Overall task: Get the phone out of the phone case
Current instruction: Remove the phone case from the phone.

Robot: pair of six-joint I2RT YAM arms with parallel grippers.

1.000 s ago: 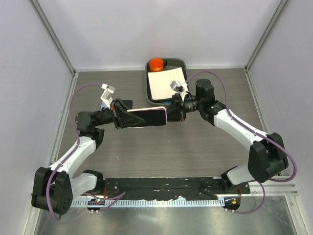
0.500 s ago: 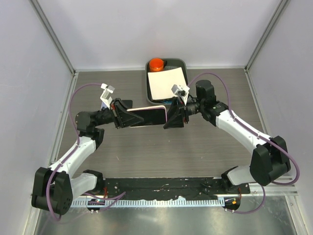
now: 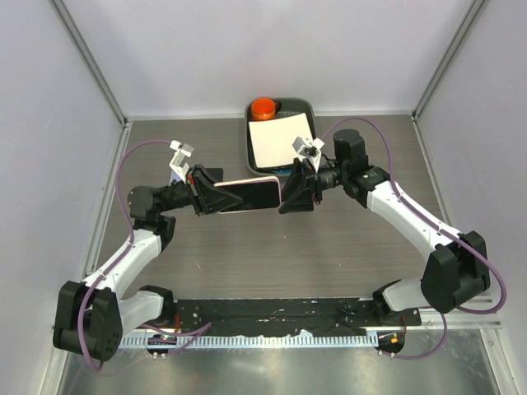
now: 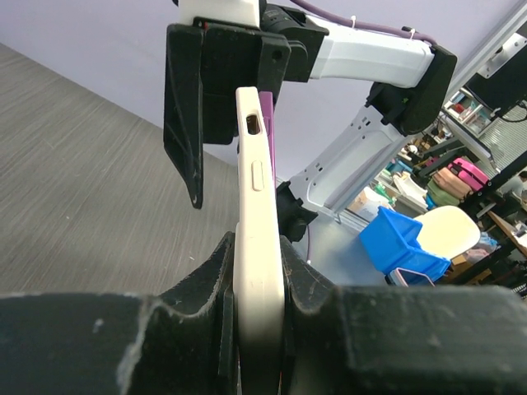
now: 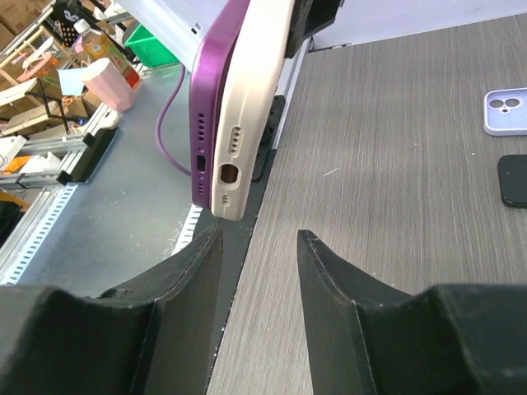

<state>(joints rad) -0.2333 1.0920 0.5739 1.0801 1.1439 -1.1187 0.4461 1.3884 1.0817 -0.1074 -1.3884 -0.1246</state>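
Note:
The phone in its cream case (image 3: 247,196) is held in the air over the table's middle, lying left to right. My left gripper (image 3: 211,198) is shut on the case's left part; in the left wrist view the case (image 4: 257,239) sits pinched between both fingers (image 4: 309,284). In the right wrist view the purple phone (image 5: 210,99) lies against the cream case (image 5: 259,82). My right gripper (image 3: 290,194) is open at the phone's right end. In its own view the right gripper (image 5: 259,239) is just short of that end and holds nothing.
A dark tray (image 3: 245,140) at the back centre holds a white sheet (image 3: 278,138) and an orange object (image 3: 263,107). In the right wrist view a lilac case (image 5: 505,111) and a black item (image 5: 512,179) lie on the wood table (image 3: 329,247).
My right gripper has turned and shifted slightly at the phone's right end, and its jaws stand wider. The left gripper and the phone have hardly moved.

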